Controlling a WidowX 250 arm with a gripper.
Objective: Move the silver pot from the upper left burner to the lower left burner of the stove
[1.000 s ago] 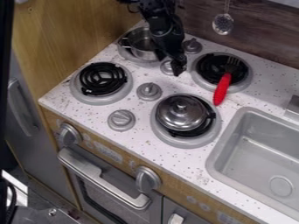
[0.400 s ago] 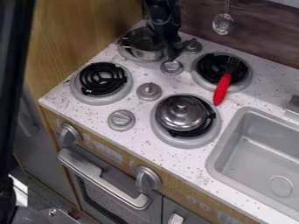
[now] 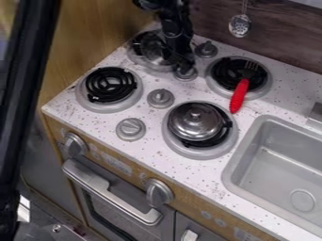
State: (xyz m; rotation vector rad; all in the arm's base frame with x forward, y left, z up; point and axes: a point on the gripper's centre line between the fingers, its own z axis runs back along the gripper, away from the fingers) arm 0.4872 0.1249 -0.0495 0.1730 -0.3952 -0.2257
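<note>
At the upper left burner, the black gripper hangs down over the right side of the silver pot, close against it and hiding part of it. The pot looks tilted, and black coil shows at its left. Whether it is held between the fingers is hidden. Nothing stands on the lower left burner, whose black coil lies within a grey ring.
A silver lid covers part of the lower right burner. A red-handled fork lies across the upper right burner. Grey knobs stand between the burners, and a grey sink is at the right.
The pot has tipped and shifted slightly right, uncovering coil at its left. The gripper first drew left and now sits a little lower against the pot's right side.
</note>
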